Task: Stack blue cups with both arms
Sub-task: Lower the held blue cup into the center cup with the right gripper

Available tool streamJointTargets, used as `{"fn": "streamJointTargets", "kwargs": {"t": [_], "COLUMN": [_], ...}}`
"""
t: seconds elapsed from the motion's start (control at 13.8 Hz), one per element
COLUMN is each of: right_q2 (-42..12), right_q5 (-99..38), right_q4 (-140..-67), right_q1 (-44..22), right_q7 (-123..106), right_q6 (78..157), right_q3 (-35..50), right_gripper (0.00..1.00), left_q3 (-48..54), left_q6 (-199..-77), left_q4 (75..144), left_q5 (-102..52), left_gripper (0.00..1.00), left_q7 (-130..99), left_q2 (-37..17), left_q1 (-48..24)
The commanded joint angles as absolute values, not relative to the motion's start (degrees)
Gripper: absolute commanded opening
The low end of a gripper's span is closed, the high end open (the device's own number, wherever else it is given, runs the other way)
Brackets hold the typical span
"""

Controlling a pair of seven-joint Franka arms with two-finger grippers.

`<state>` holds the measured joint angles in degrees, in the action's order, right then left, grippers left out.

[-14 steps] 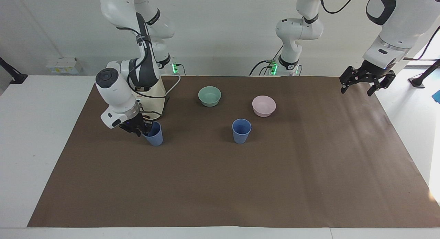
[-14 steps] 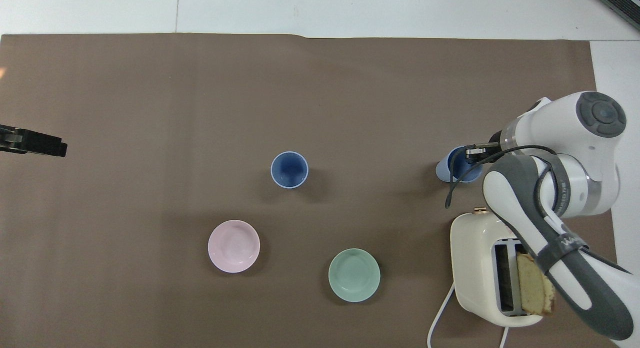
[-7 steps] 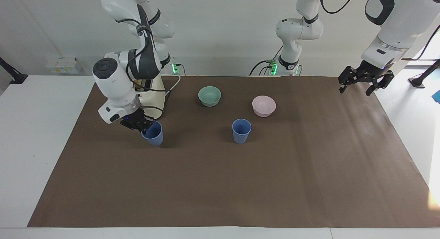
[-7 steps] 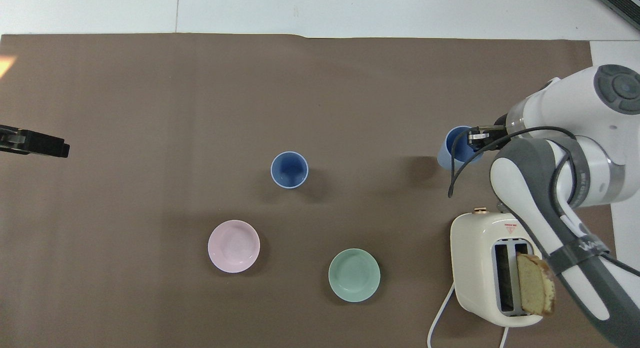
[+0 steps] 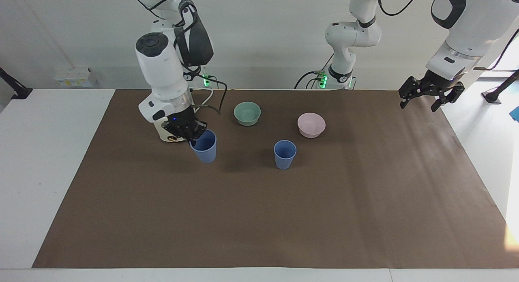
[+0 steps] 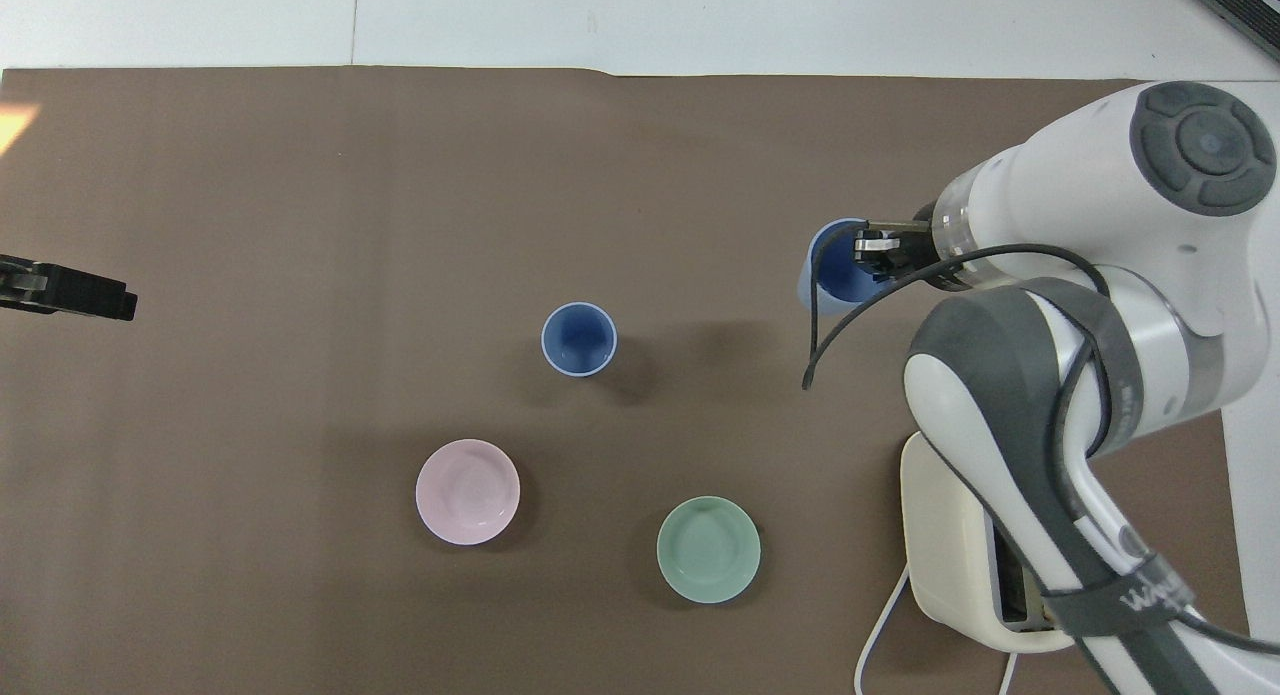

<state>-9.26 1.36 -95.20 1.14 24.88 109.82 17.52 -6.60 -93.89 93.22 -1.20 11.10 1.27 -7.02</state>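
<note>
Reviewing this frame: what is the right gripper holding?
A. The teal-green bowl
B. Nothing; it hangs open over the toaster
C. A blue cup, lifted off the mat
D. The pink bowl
C. The right gripper pinches the rim of the blue cup, which hangs above its shadow on the brown mat, while the second blue cup stands free on the mat.

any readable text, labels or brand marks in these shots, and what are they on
"WA...": pale letters on the grey sleeve of the right arm, overhead view; the rest of the word is cut off.
Nothing else reads: the cup in the right hand, the standing cup, the two bowls and the toaster show no legible mark.
</note>
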Motion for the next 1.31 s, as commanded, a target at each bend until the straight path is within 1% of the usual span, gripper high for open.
{"fn": "streamJointTargets", "kwargs": {"t": [0.0, 0.07, 0.29, 0.44, 0.65, 1.02, 1.24], "right_q2": [-12.0, -12.7, -14.1, -17.0, -18.0, -22.8, -23.1], "right_q5": [1.8, 1.9, 1.8, 1.9, 2.2, 4.4, 5.4], "right_q4": [-88.6, -86.4, -83.2, -79.6, -79.4, -79.7, -80.4], "right_q1": [-3.7, -5.8, -12.0, -16.7, -17.8, -20.2, -20.7], "right_q7": [32.8, 34.7, 39.5, 44.1, 44.7, 45.4, 45.4], "right_q6": [105.1, 104.7, 104.9, 104.7, 105.5, 110.1, 111.4], "right_q3": [17.6, 17.6, 17.6, 17.5, 17.5, 17.5, 17.6], "right_gripper": [0.00, 0.00, 0.00, 0.00, 0.00, 0.00, 0.00], "left_q3": [-6.2, -6.2, -6.2, -6.2, -6.2, -6.2, -6.2], "left_q6": [-92.5, -92.6, -93.0, -93.0, -93.0, -92.9, -92.9], "left_q4": [92.1, 92.1, 92.1, 92.1, 92.1, 92.1, 92.1], "left_q5": [-0.8, -0.8, -0.8, -0.8, -0.8, -0.8, -0.8], "left_gripper": [1.00, 1.00, 1.00, 1.00, 1.00, 1.00, 1.00], "left_q7": [10.8, 10.9, 10.9, 11.2, 11.2, 11.2, 11.2], "left_q2": [1.4, 1.4, 1.3, 1.3, 1.3, 1.3, 1.3], "left_q1": [-6.5, -6.5, -6.3, -6.5, -6.5, -6.5, -6.5]}}
